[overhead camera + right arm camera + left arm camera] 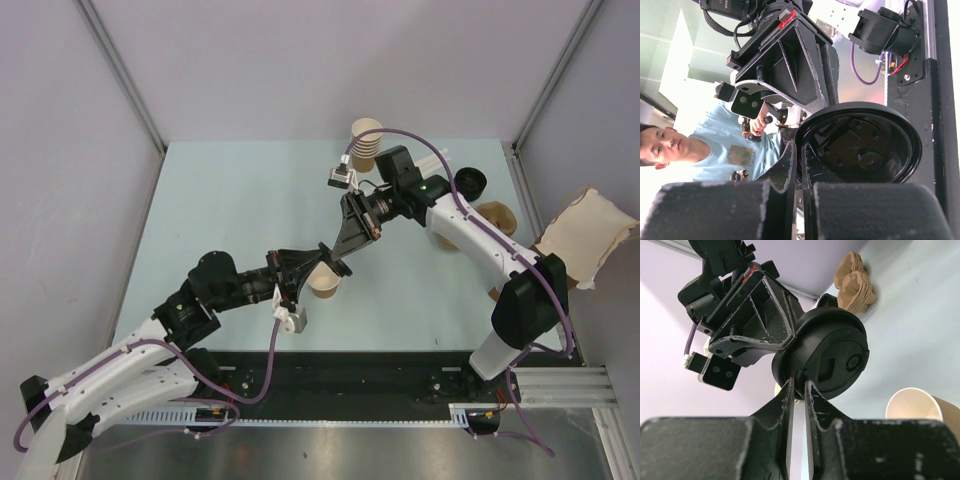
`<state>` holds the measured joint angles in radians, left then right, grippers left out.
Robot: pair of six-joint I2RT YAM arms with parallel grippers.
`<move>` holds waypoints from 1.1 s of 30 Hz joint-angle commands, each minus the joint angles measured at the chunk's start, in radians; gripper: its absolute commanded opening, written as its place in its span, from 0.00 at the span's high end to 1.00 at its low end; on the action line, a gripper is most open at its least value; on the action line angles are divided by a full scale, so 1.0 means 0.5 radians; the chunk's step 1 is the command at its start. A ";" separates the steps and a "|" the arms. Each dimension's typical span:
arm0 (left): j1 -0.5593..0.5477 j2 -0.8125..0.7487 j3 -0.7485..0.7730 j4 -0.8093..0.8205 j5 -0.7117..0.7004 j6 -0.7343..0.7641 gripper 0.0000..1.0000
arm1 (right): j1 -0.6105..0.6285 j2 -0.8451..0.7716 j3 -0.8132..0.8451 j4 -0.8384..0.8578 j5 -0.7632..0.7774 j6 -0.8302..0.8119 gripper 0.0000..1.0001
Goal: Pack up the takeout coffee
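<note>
I have my left gripper [799, 385] and right gripper [799, 150] both pinching the black lid [832, 355] by its rim, close by the open cup [325, 284] toward the near edge of the table [230, 200].

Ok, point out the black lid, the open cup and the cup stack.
black lid [832, 356], left wrist view, on its round flat face
open cup [324, 283], top external view, inside its mouth
cup stack [365, 146], top external view, on the stack's side
</note>
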<state>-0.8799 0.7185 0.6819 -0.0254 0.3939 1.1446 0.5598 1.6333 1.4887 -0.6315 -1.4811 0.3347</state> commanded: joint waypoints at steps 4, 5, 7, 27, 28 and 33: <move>-0.029 -0.029 0.001 0.078 0.022 0.036 1.00 | 0.046 0.031 0.008 0.014 -0.348 -0.022 1.00; -0.032 -0.041 -0.002 0.072 0.019 0.033 1.00 | 0.046 0.035 0.008 0.024 -0.348 -0.010 1.00; -0.032 -0.050 0.005 0.066 0.016 0.027 1.00 | 0.046 0.038 0.008 0.051 -0.345 0.024 1.00; -0.029 0.452 0.734 -1.206 -0.290 -1.043 1.00 | -0.717 0.013 0.008 0.257 0.375 0.199 0.02; -0.026 0.501 0.817 -1.268 -0.300 -1.162 1.00 | -0.757 -0.005 0.008 0.211 0.427 0.092 0.01; 0.057 0.817 1.050 -1.572 -0.236 -1.436 1.00 | -0.782 -0.094 0.008 -0.145 0.747 -0.276 0.00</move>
<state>-0.8852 1.0431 1.1080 -0.6254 0.2649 0.6186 0.1596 1.6638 1.4860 -0.5610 -1.2499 0.3622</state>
